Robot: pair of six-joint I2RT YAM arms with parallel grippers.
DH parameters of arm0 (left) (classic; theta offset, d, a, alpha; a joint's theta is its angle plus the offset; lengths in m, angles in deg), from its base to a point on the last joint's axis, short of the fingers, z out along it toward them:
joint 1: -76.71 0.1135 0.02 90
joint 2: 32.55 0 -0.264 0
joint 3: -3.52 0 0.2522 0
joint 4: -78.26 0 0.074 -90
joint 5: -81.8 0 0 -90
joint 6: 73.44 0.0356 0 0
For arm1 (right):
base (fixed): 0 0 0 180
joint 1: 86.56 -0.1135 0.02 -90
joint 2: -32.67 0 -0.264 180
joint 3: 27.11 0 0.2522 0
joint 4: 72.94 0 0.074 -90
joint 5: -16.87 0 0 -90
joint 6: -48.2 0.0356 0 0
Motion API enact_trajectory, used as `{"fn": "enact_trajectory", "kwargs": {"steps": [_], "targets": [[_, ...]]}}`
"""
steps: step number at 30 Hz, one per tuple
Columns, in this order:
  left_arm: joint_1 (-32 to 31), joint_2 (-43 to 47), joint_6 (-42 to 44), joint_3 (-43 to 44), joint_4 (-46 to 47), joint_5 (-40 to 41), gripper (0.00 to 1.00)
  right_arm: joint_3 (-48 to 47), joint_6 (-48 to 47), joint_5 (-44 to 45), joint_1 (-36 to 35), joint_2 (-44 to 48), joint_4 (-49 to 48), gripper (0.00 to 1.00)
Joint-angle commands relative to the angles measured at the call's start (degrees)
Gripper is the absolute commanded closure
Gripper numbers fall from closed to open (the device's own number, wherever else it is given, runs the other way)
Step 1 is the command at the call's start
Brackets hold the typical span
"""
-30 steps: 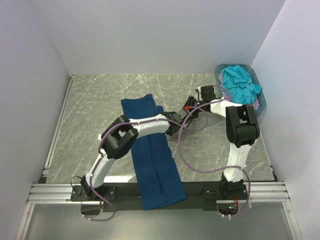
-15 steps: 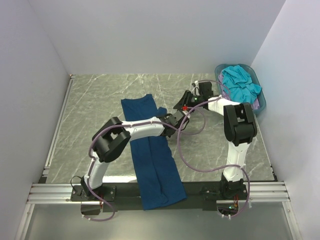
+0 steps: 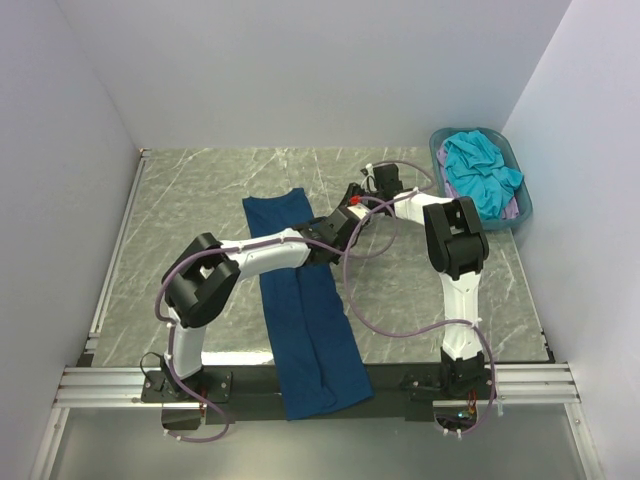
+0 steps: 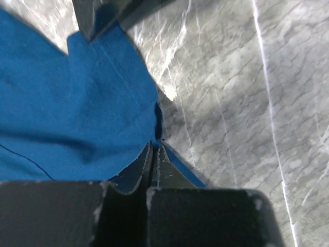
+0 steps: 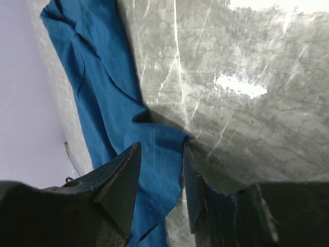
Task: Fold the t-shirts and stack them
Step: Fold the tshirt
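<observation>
Grey marble-look tabletop [image 3: 200, 200], plain white walls all round. Lying down the middle of the top view: dark blue t-shirt [image 3: 310, 330], sides folded in to make one long strip, lower end hanging over the front rail. In the upper right of the frame: teal basket [image 3: 437, 150] with turquoise t-shirt [image 3: 480, 165] heaped on top and a bit of lilac t-shirt [image 3: 513, 208] peeking out under it. Not yet folded, those two.

Left hand [image 4: 153, 147] pressed tight together, looks pinched on the right edge of the dark blue t-shirt near its upper part, with cloth showing on both sides of the tips. Right hand [image 5: 161, 149] apart, tips down near the tabletop with a fold of the same blue cloth between them, not squeezing it. Both close together, just right of the strip at the centre of the top view.

Soft, light and floppy, so likely to sag and crumple if lifted by one spot. Not slippery, not breakable. Best to pinch at an edge or corner, two places at once, one per hand, and carry the upper end over flat. Easy to grab only the top layer, so worth pinching all layers.
</observation>
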Motion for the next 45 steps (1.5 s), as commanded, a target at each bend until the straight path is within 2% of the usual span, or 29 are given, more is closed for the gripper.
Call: {"fn": "enact_trajectory", "kwargs": {"steps": [1, 11, 16, 23, 36, 39, 45], "targets": [[0.26, 2.12, -2.07, -0.58, 2.33, -3.13, 0.99, -1.05, -1.95, 4.07, -0.38, -0.16, 1.19, 0.54], [0.53, 3.61, -3.3, -2.6, 3.65, -4.98, 0.99, -4.74, -8.01, 11.64, -1.87, -1.03, 8.13, 0.55], [1.06, 4.14, -3.65, -3.3, 3.48, -4.81, 0.99, -5.27, -9.16, 10.67, -2.4, -2.01, 9.28, 0.56], [1.85, 5.2, -4.44, -4.53, 4.09, -6.03, 0.99, -7.55, -13.29, 10.32, -2.58, -2.71, 16.39, 0.58], [2.55, 5.73, -5.58, -5.41, 4.36, -7.62, 0.99, -10.63, -13.91, 9.88, -2.92, -4.46, 17.89, 0.62], [2.73, 6.17, -5.67, -5.76, 4.53, -7.71, 0.99, -10.72, -13.64, 9.8, -2.84, -4.47, 17.63, 0.65], [3.17, 6.69, -6.46, -5.94, 4.53, -8.06, 0.99, -10.81, -13.55, 10.06, -2.84, -3.94, 16.93, 0.86]]}}
